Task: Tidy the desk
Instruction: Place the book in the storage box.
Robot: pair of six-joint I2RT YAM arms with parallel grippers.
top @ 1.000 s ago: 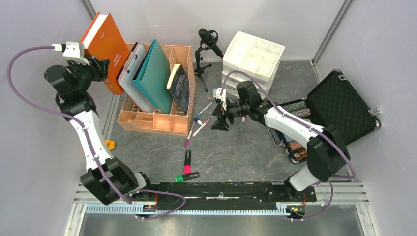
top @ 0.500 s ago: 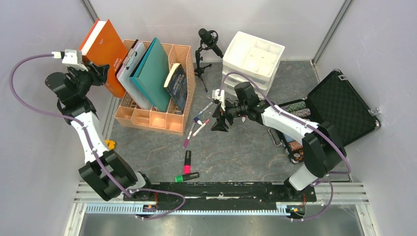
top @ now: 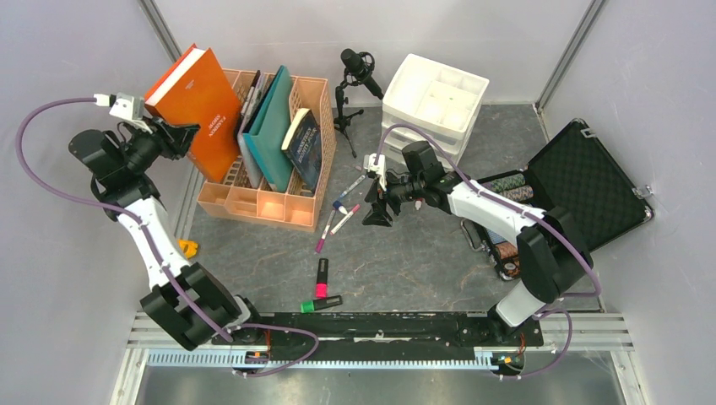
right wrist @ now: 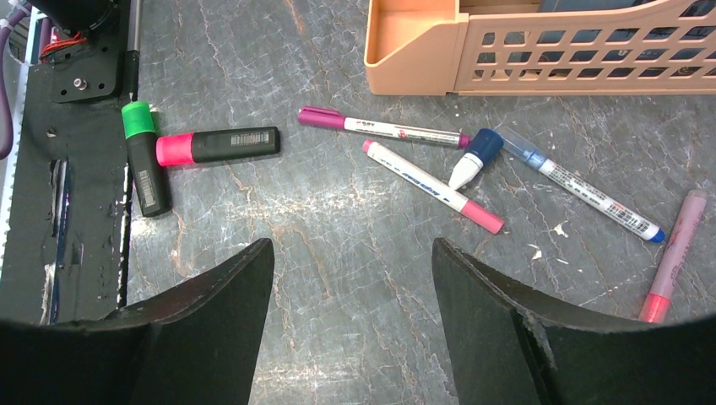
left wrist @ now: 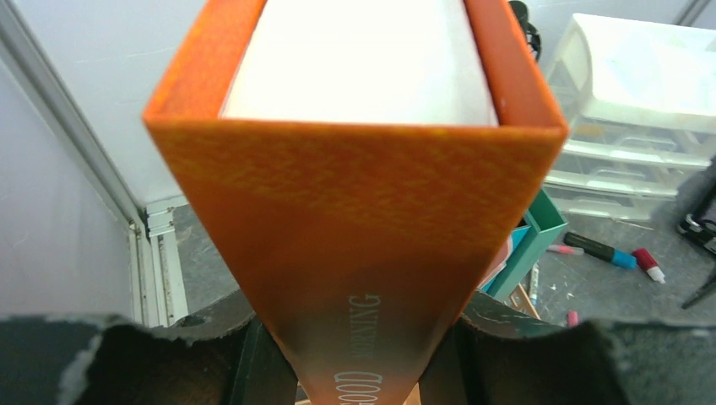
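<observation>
On the left of the desk [top: 405,261], my left gripper [top: 180,135] is shut on a thick orange book [top: 196,105] and holds it tilted, its lower edge over the left end of the peach file rack [top: 262,207]. The left wrist view shows the book's spine [left wrist: 355,202] wedged between the two fingers [left wrist: 211,337], with the left gripper [left wrist: 355,337] clamped around it. My right gripper [top: 377,211] hangs open above the desk just right of several loose pens [top: 342,211]. Only bare desk shows between the right gripper's [right wrist: 352,246] fingers.
The rack holds a teal folder [top: 274,126], grey folders and a dark blue book [top: 306,143]. Two highlighters [top: 322,283] lie near the front rail. A microphone [top: 359,72], a white drawer unit [top: 435,93] and an open black case [top: 583,181] stand behind and to the right.
My left gripper has swung the orange book rightward against the rack. The folders, which leaned left, now stand more upright. The right arm has barely moved.
</observation>
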